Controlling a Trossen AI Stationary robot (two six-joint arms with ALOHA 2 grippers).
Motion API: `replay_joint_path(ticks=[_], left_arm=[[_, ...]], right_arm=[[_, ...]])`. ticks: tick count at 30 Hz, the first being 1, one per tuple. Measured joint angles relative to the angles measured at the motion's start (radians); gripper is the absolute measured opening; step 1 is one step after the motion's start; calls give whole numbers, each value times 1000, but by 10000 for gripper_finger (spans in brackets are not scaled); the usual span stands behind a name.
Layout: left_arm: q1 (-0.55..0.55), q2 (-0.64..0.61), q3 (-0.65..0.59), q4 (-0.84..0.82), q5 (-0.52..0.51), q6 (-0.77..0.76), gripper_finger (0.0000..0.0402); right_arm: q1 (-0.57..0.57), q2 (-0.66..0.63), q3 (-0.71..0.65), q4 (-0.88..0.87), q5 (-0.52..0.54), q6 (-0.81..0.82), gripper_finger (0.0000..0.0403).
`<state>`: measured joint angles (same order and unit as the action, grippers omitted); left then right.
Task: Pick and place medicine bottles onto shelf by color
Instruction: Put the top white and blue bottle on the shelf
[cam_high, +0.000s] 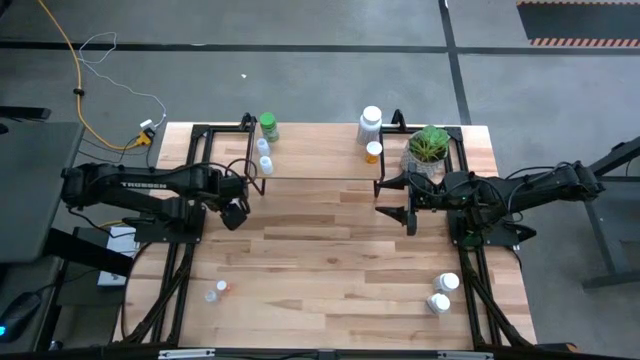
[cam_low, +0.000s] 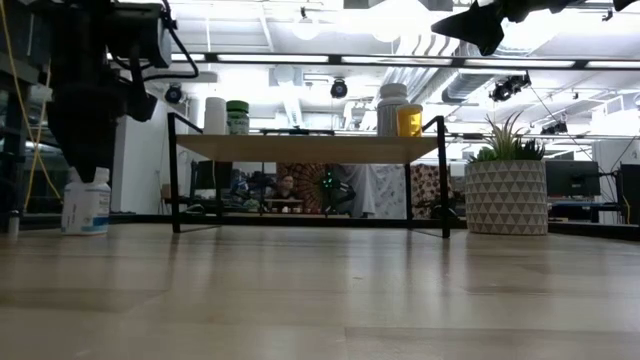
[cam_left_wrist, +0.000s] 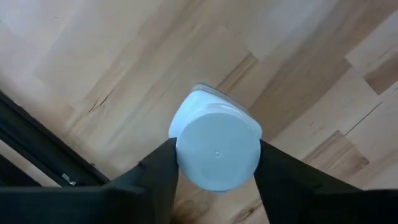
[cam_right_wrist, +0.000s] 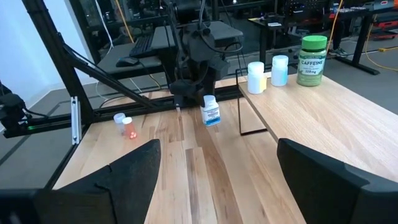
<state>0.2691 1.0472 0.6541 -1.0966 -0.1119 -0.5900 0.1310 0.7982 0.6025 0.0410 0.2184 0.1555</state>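
Left hand (cam_left_wrist: 214, 165) straddles upright white-capped bottle (cam_left_wrist: 216, 148) on the surface, fingers touching its sides, apparently gripping for the shelf (cam_high: 320, 150); right hand (cam_high: 410, 205) wide open, empty.

My table (cam_high: 330, 260) is evenly lit from overhead, and shadows beneath my arms are soft and short. Looking level across it, the ceiling lights (cam_low: 400, 15) blow out to white glare — my arms and the shelf (cam_low: 310, 148) legs go almost to silhouette. Past my left fingers (cam_left_wrist: 155, 180) the white bottle cap (cam_left_wrist: 217, 152) sits slightly soft, close up — the fingers are dark, without detail.
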Motion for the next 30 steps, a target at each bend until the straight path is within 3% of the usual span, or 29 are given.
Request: replay_joint_path(ticks=[2, 8, 18, 23, 30], left_arm=[[0, 0, 2, -1, 5, 0, 152], [-5, 0, 106, -64, 96, 26, 151], [-104, 33, 532, -159, 205, 3, 155], [-108, 185, 798, -208, 167, 67, 155], [-21, 517, 1172, -375, 34, 303, 155]], right_arm=[[0, 0, 0, 0, 0, 0, 314], [0, 0, 0, 0, 0, 0, 314], [0, 0, 0, -6, 0, -1, 314], [0, 0, 0, -24, 0, -7, 314], [0, 0, 0, -44, 0, 0, 314]])
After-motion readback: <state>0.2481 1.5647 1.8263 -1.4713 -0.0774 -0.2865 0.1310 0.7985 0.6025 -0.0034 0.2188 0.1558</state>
